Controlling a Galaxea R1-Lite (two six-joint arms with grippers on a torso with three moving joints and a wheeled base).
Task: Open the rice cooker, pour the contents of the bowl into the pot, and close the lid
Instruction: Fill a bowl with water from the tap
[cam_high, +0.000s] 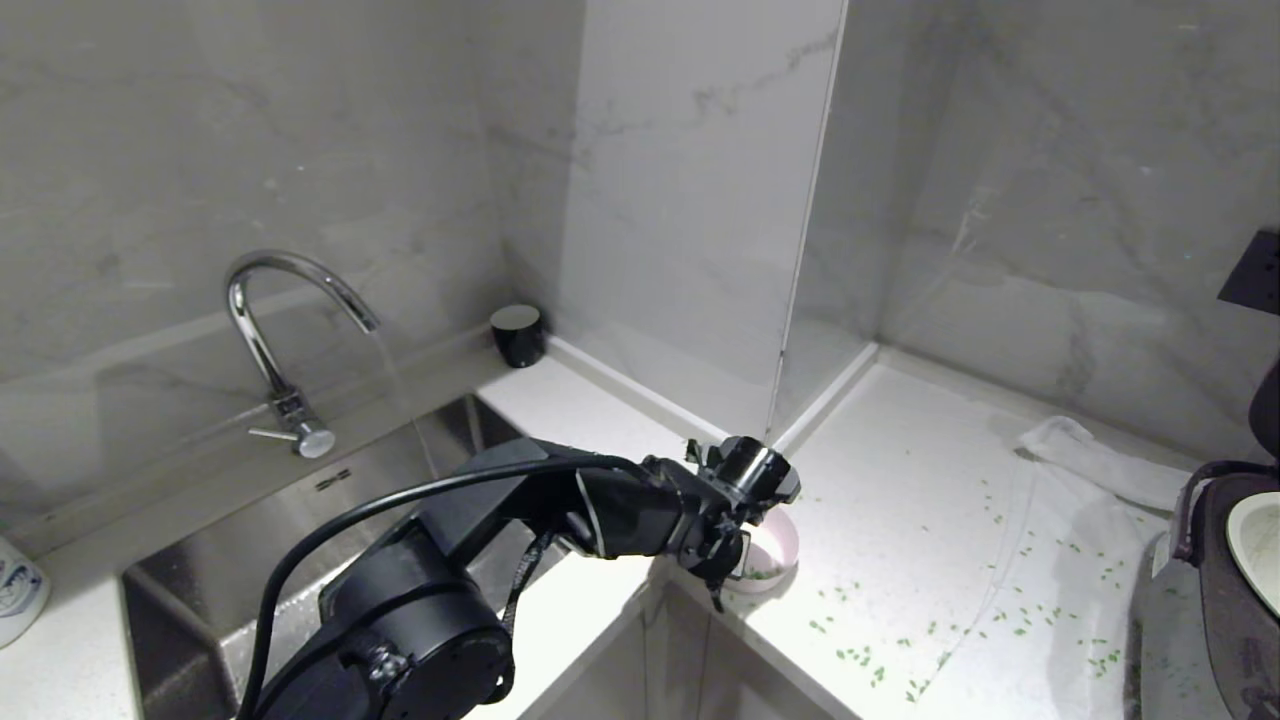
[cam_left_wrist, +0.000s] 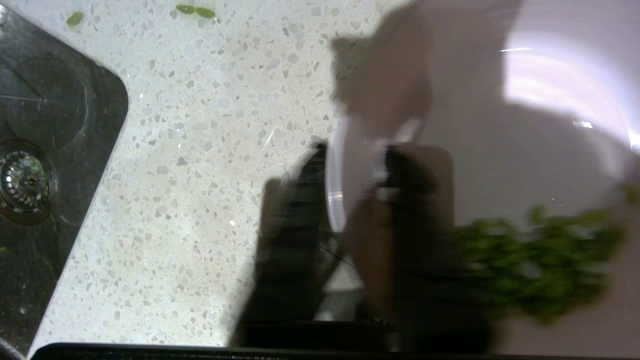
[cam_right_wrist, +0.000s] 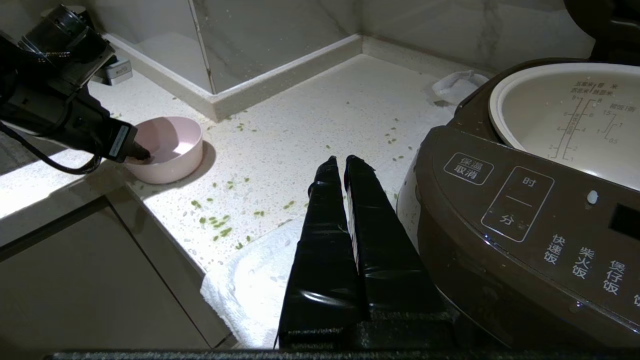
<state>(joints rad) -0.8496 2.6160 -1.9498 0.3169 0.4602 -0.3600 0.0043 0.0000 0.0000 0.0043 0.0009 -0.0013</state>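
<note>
A: Where was the bowl located, and how was it engaged?

B: It was seen on the speckled desk near the inner corner, with the left claw closed across its rim, one finger outside the wall and one inside. The green grains were gathered in the bowl; others were scattered over the desk.

A: And the rice cooker?

B: It was shown well apart from the bowl, at the robot's right, lid raised, the cream pot exposed. The right claw was held beside the cooker, fingers pressed together, gripping nothing. A white cloth was seen beneath it.
</note>
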